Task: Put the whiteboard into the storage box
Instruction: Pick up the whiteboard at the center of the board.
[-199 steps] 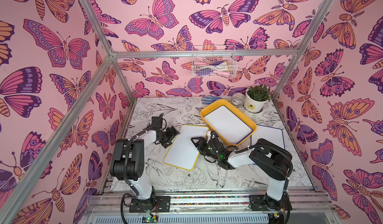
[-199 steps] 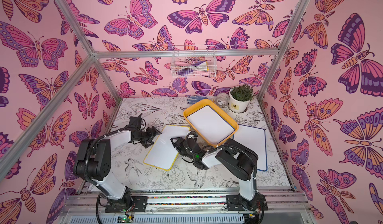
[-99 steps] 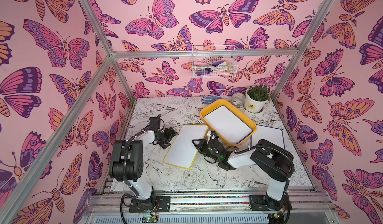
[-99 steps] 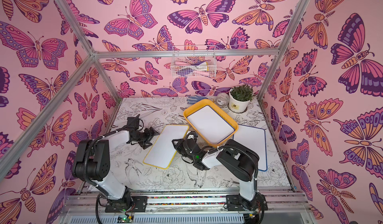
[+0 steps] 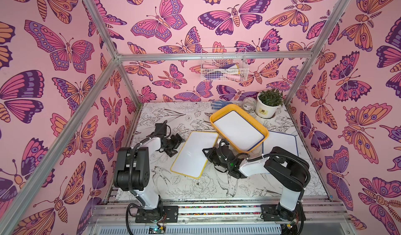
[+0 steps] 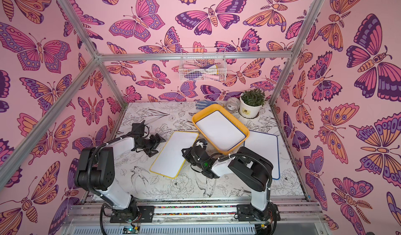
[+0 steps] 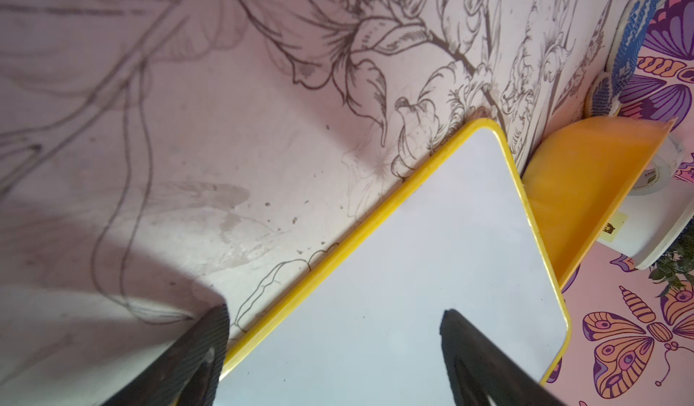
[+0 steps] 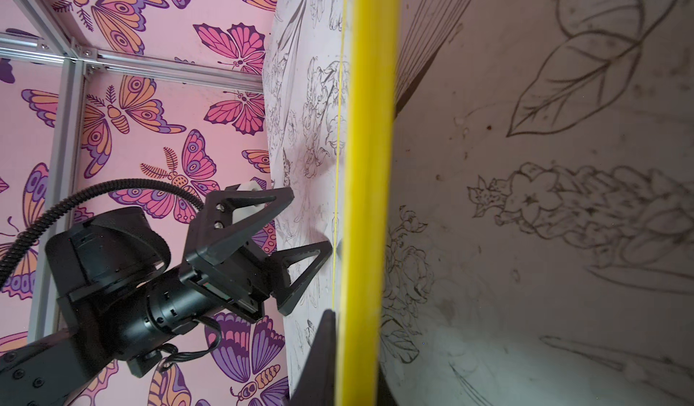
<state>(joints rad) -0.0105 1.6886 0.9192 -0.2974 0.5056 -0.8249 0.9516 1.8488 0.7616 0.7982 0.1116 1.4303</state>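
Observation:
A yellow-framed whiteboard (image 5: 194,154) (image 6: 173,154) is in the middle of the table, its right side raised. My right gripper (image 5: 207,153) (image 8: 353,333) is shut on its right long edge, which shows as a yellow strip (image 8: 370,160) in the right wrist view. At the board's left edge my left gripper (image 5: 177,141) (image 7: 334,312) stands open. One of its fingers is over the white face (image 7: 394,280) and the other over the table. The yellow-orange storage box (image 5: 217,114) (image 6: 199,114) sits just behind and to the right, with a blue-framed whiteboard (image 5: 238,129) inside it.
Another blue-framed whiteboard (image 5: 282,140) lies on the table right of the box, partly under my right arm. Behind the box are a potted plant (image 5: 268,103), a tape roll (image 5: 249,104) and blue-dotted gloves (image 5: 219,104). A white wire basket (image 5: 223,66) hangs on the back wall.
My right gripper's jaws have closed on the right edge of the yellow-framed whiteboard. The left gripper stays open at the left edge, and the board has not visibly shifted.

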